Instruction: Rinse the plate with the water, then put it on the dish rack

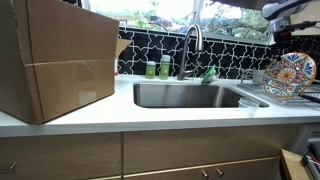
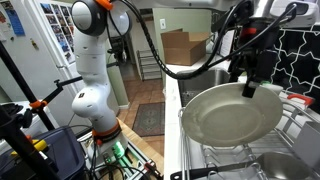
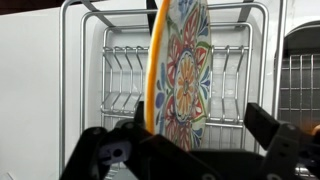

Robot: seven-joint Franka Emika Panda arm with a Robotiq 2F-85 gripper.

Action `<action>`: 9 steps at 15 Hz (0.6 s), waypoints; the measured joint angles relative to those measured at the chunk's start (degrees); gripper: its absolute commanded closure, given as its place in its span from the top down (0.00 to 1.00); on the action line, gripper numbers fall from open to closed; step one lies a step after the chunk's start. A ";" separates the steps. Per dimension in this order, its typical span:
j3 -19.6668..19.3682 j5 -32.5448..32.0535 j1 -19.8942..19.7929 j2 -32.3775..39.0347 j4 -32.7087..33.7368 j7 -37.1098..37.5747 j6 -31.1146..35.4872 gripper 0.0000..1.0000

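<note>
In an exterior view, the plate (image 1: 291, 74) stands up on its edge at the far right of the counter (image 1: 100, 112), past the sink (image 1: 190, 95). It is round, with lots of yellow, orange, blue and green shapes.

In an exterior view from the other side, the plain pale back of the plate (image 2: 230, 115) shows. It leans in the wires of the dish rack (image 2: 295, 125). The fingers (image 2: 248, 88) hang just over its top rim.

In the wrist view, the plate (image 3: 180, 75) sits edge-on between the thin tines of the dish rack (image 3: 120, 70). The fingers (image 3: 268, 128) are wide apart, one on each side, and touch nothing.

The putting-away step looks almost done. Next, the arm should lift straight away and not bump the rim, or the plate may tip.
</note>
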 measured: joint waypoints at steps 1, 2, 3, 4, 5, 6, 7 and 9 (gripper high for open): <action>0.02 -0.10 0.00 -0.24 -0.01 0.00 0.13 1.00; 0.07 -0.51 0.02 -0.53 -0.04 -0.01 0.27 1.00; 0.10 -1.24 0.07 -0.91 -0.11 -0.07 0.43 1.00; 0.12 -1.95 0.12 -1.29 -0.13 -0.09 0.60 1.00; 0.12 -2.36 0.12 -1.75 -0.12 -0.09 0.87 1.00; 0.11 -2.46 0.10 -2.33 -0.09 -0.09 1.24 1.00; 0.08 -2.46 0.07 -2.99 -0.02 -0.08 1.73 1.00; 0.04 -2.46 0.06 -4.45 0.09 -0.07 2.58 1.00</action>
